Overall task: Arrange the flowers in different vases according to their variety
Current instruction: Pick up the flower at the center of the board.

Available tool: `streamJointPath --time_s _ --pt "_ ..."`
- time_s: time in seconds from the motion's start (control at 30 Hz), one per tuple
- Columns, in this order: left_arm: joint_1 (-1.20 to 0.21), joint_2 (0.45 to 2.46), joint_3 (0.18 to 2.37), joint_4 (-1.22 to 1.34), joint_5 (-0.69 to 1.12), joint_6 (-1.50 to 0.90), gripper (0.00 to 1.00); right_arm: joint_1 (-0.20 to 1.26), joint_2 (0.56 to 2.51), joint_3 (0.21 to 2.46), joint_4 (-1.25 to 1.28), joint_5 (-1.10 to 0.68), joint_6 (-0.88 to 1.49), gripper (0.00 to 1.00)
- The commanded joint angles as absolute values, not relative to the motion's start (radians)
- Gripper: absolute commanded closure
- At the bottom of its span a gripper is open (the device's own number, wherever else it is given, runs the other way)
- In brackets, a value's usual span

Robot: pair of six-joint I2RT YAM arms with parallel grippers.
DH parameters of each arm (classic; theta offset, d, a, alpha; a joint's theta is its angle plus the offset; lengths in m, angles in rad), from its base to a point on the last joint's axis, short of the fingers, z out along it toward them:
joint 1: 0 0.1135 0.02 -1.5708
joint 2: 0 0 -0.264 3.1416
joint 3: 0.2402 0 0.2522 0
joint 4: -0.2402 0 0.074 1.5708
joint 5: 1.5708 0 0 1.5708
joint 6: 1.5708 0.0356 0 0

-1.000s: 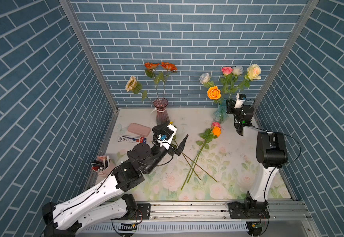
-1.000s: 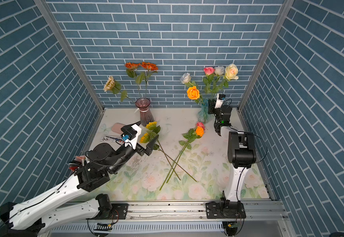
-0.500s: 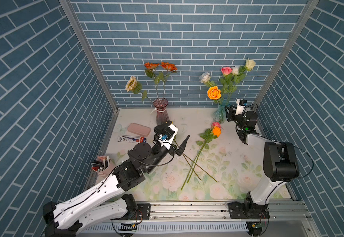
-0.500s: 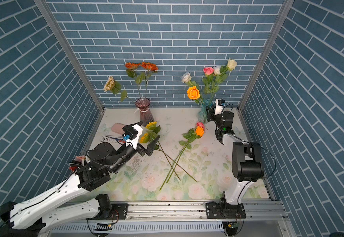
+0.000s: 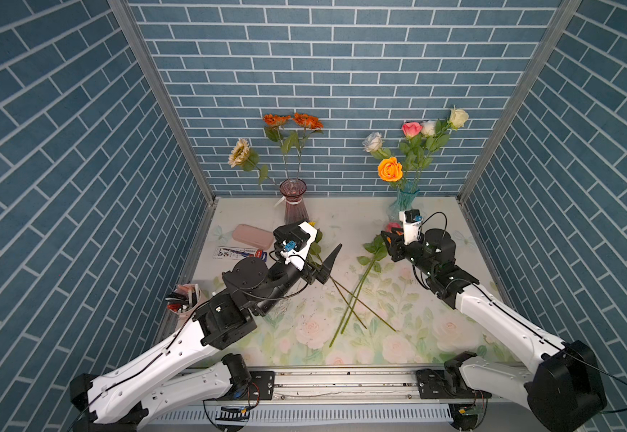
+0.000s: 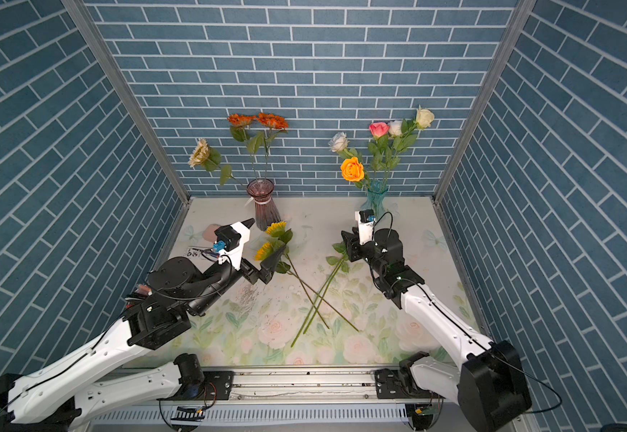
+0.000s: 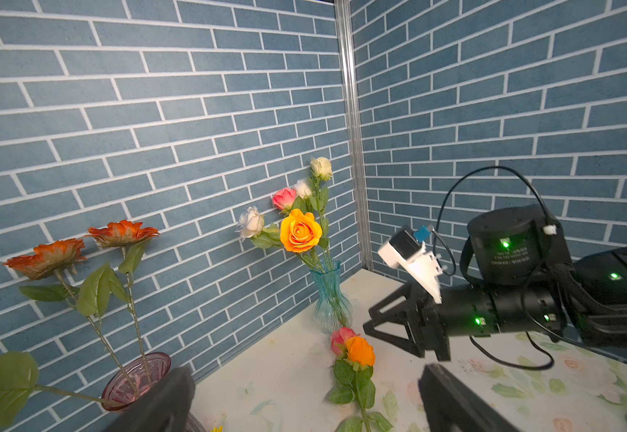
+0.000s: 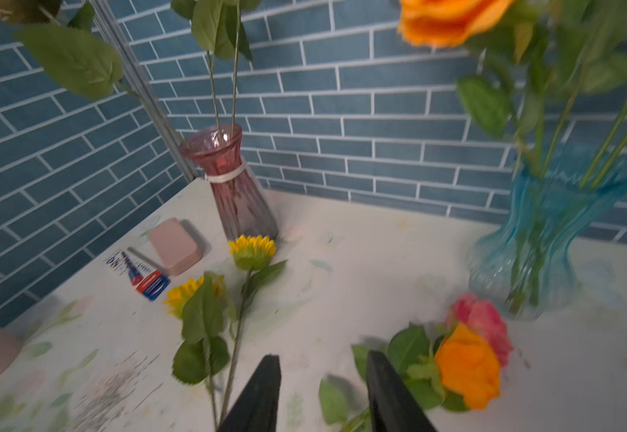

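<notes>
Purple glass makes the purple vase (image 5: pixel 294 204) at eleven o'clock on the table (image 5: pixel 345 215), with twelve at the back wall. The blue vase (image 5: pixel 406 198) stands at one o'clock. Our left gripper (image 6: pixel 267 235) hangs over the yellow sunflowers (image 6: pixel 276 229) near ten o'clock, with its jaws as wide as they go and nothing in them. Our right gripper (image 8: pixel 323 361) is about half way open and empty too, close to a pink rose (image 8: pixel 482 318) and an orange rose (image 8: pixel 467 364) lying near two o'clock. Now our worries. The loose stems (image 5: pixel 353 299) cross in the middle of the table, so we think lifting one could drag another along. The blue vase is full and tall, and our right arm is near it, so a bump could tip it. One sunflower head lies just beside the purple vase's foot, so wide jaws reaching there could knock that vase. Now we count. We see two vases. We see three sunflower-like flowers (image 5: pixel 307 120) in the purple one, two orange and one cream. We see five roses (image 5: pixel 390 169) in the blue one. Four flowers lie flat, two yellow sunflowers and two roses. That makes twelve flowers.
</notes>
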State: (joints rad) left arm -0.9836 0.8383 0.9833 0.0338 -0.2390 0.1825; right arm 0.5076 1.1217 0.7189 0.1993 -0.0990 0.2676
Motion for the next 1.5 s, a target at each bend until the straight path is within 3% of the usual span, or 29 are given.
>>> streamJointPath --time_s 0.0,0.13,0.47,0.93,1.47 --pt "-0.977 0.808 0.996 -0.023 -0.247 0.176 0.00 0.572 1.095 0.610 0.094 -0.036 0.591 0.59" --pt "-0.977 0.783 0.971 -0.050 -0.267 0.179 0.00 0.691 1.156 0.501 0.233 0.017 0.864 0.59" --pt "-0.976 0.731 0.931 -0.078 -0.267 0.180 0.00 0.809 1.507 0.677 0.304 0.067 0.989 0.62" --pt "-0.976 0.696 0.894 -0.058 -0.222 0.212 0.00 0.839 1.450 0.682 0.141 0.254 1.039 0.61" --pt "-0.977 0.761 0.886 -0.058 -0.149 0.201 0.00 0.808 1.588 0.707 0.236 0.237 1.034 0.61"
